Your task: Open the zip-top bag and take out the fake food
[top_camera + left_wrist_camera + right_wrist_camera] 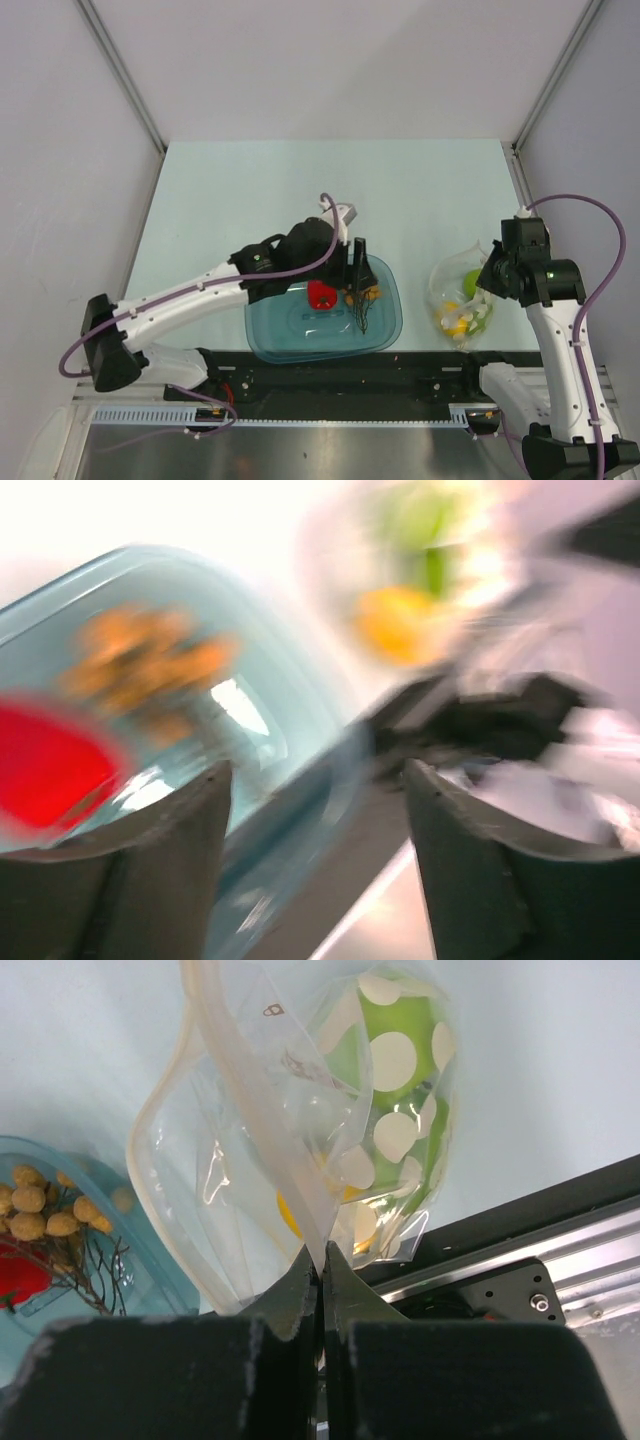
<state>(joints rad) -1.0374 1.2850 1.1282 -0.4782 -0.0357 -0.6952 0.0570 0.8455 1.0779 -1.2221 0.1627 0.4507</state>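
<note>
The overhead view places the zip-top bag on the worktop, just right of the teal tub. Only the right wrist view shows the right tool clenched on the bag's film, with the green and yellow fruits inside. The blurred left wrist view shows the left tool released above the tub, which holds 1 red piece and the orange-brown bunch.

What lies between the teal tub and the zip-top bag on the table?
Nothing: the top view shows only a narrow strip of bare table separating the teal tub from the zip-top bag.
</note>
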